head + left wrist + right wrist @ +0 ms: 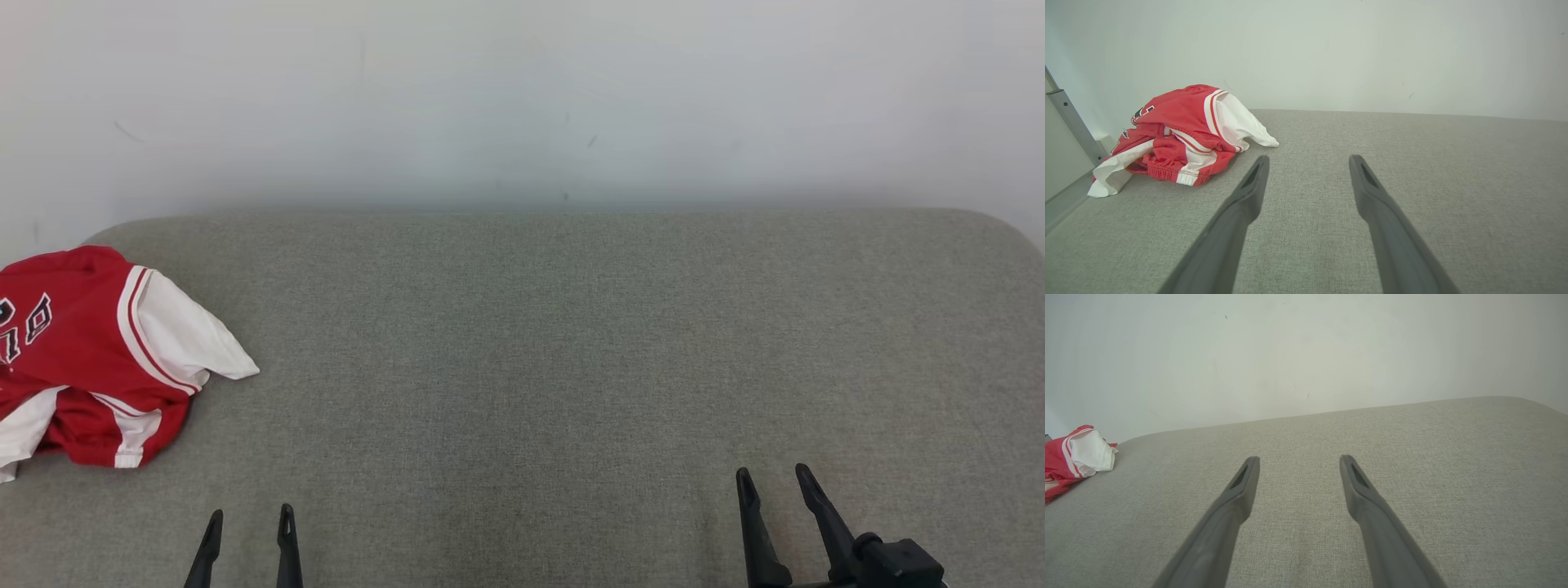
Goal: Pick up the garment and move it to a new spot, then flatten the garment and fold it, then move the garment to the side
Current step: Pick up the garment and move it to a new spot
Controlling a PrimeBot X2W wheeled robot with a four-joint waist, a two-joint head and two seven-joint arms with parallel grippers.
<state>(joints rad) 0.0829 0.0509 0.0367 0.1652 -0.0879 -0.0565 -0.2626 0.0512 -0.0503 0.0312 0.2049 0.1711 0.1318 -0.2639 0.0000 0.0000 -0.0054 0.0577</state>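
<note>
Pale wall [522,98] beyond both end effectors. Grey fabric-covered worktop [522,343] beneath them. Red-and-white jersey [90,351] crumpled in heap on worktop, ahead and to left of left end effector [251,513], near, not touching; well apart from right end effector [773,470], far off to its left. Left end effector: fingers spread apart, nothing between. Right end effector: fingers likewise apart, nothing held.

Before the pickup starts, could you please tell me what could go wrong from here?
The garment lies bunched in layers, so the open left hand may pinch only a sleeve. It sits at the cushion edge near a metal rail; a nudge could push it off. The right hand is far from it, so helping means a long reach.
</note>
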